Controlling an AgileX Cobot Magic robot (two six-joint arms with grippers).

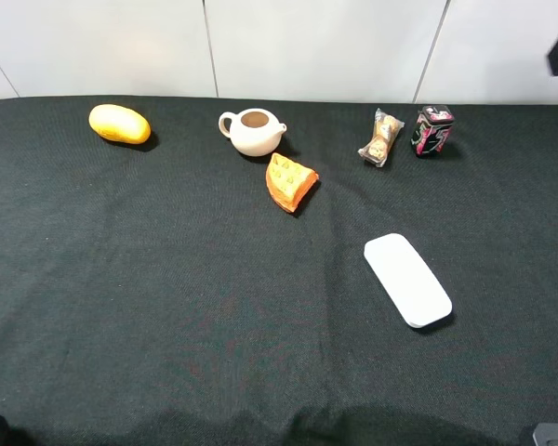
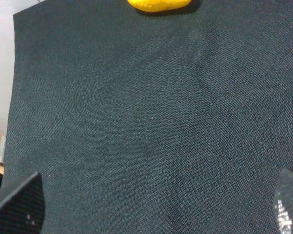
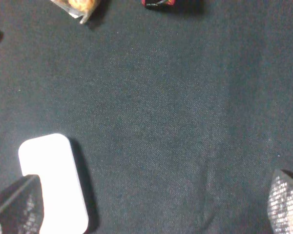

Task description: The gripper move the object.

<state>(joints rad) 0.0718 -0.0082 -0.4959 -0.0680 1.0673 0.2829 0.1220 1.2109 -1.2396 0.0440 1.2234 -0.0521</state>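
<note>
Upright, small black carton (image 1: 432,129) | pink-red, white graphics | black cloth (image 1: 167,297)

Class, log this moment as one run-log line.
phase: pre-approach | right gripper: open, empty | left gripper: open, empty | black carton: untouched, upright beside snack packet

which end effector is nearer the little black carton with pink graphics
Right. The carton shows at the edge of the right end effector view; the left end effector sees only the yellow fruit across the table.
</note>
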